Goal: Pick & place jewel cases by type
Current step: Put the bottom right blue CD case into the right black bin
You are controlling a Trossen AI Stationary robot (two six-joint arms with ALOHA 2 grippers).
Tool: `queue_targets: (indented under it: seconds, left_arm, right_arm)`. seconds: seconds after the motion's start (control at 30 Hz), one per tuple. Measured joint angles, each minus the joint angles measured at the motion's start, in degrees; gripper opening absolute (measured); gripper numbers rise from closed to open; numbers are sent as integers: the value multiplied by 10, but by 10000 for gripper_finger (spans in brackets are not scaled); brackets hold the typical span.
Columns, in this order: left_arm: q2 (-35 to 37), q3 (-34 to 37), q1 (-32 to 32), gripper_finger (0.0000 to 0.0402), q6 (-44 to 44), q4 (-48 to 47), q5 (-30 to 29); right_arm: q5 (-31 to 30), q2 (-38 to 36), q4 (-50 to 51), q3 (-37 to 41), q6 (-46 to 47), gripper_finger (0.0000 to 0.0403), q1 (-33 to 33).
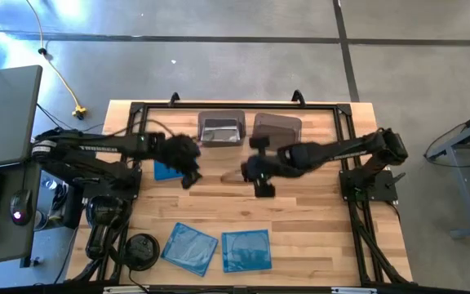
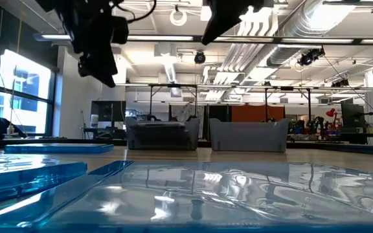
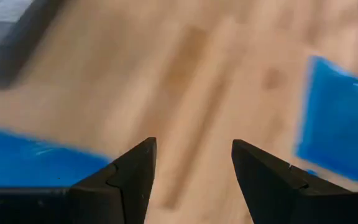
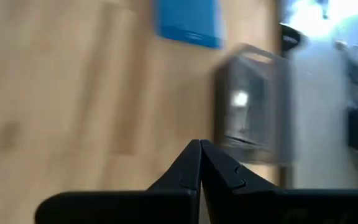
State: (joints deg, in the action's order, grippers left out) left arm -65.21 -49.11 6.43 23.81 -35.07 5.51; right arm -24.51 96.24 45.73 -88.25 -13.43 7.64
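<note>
Three translucent blue jewel cases lie flat on the wooden table. One point(image 1: 166, 170) point(image 3: 23, 165) is at the left, partly under my left arm. The other two point(image 1: 190, 247) point(image 1: 246, 249) are by the near edge. My left gripper point(image 1: 191, 178) point(image 3: 191, 152) hangs open above bare wood just right of the left case, with nothing between its fingers. My right gripper point(image 1: 261, 188) point(image 4: 199, 149) is shut and empty above the table's middle, in front of the two bins.
Two smoky grey bins point(image 1: 221, 129) point(image 1: 277, 126) stand side by side at the far edge; the left one holds something pale. A round black object point(image 1: 141, 249) sits at the near left corner. Bare wood shows between the arms and the near cases.
</note>
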Motion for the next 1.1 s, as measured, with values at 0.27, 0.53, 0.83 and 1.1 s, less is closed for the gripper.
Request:
queue_targets:
  seconds: [0.27,0.53,0.83,1.1]
  left_arm:
    - [-37,1,-115,209,-2,146,-84]
    - [-124,0,-164,209,-41,198,-132]
    - [-184,0,-162,209,-59,277,-133]
    - [-183,0,-162,209,-78,358,-89]
  right_arm:
    - [109,52,-25,0,39,0,111]
    - [94,176,-105,0,91,0,201]
    - [99,216,-136,0,194,0,242]
    - [118,216,-183,38,218,0,248]
